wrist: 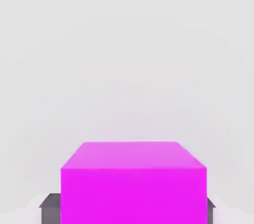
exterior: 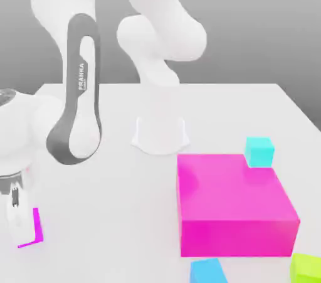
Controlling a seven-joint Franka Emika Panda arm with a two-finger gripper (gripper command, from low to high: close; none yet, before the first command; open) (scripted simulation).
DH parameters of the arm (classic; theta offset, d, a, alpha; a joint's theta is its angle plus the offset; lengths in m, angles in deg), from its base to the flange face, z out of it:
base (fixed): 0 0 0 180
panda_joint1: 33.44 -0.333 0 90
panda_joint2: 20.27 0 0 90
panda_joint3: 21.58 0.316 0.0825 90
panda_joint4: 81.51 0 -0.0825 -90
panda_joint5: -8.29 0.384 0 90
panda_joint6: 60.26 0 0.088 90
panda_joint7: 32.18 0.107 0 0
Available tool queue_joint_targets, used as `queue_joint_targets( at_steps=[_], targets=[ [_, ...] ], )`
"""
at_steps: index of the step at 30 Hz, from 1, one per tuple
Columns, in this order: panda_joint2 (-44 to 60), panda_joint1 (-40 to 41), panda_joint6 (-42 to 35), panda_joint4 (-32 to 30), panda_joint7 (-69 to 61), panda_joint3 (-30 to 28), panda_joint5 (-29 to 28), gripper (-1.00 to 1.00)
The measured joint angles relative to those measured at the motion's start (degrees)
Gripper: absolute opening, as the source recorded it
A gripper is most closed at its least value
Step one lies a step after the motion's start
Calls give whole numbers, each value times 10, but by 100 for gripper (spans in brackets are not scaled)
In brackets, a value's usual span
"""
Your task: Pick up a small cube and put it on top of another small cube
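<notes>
- Nearest, at the bottom edge of the exterior view, are the blue cube (exterior: 208,272) and the yellow-green cube (exterior: 306,269); either could be the stacking target, as the task names none.
- Toward the exterior view's left, the gripper (exterior: 24,230) is closed around the small magenta cube (wrist: 134,195), with a dark pad (wrist: 51,211) against one side and its partner against the opposite side.
- The step in hand looks like securing the grip and lifting. Let the squeeze settle first, then rise straight up and slowly, so the cube does not twist or slip.
- I cannot tell whether its underside rests on the desk (exterior: 113,213); treat it as touching and avoid any sideways drag.
- Farther in stands the large magenta block (exterior: 235,206). Raise the cube well above it before travelling across, since a low path could clip it.
- Beyond, the cyan cube (exterior: 259,152) is another possible target, but it sits close behind the block, so a descent there would need a steep, careful approach.
- Farthest is the arm's base (exterior: 161,131), best given a wide berth.
</notes>
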Motion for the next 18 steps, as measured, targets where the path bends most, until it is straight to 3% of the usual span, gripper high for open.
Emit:
queue_joint_targets(
  at_steps=[7,18],
  targets=[
    [-87,-22,-70,-17,29,-27,-39,-100],
    [-79,-203,-145,58,20,119,-126,-100]
  ],
)
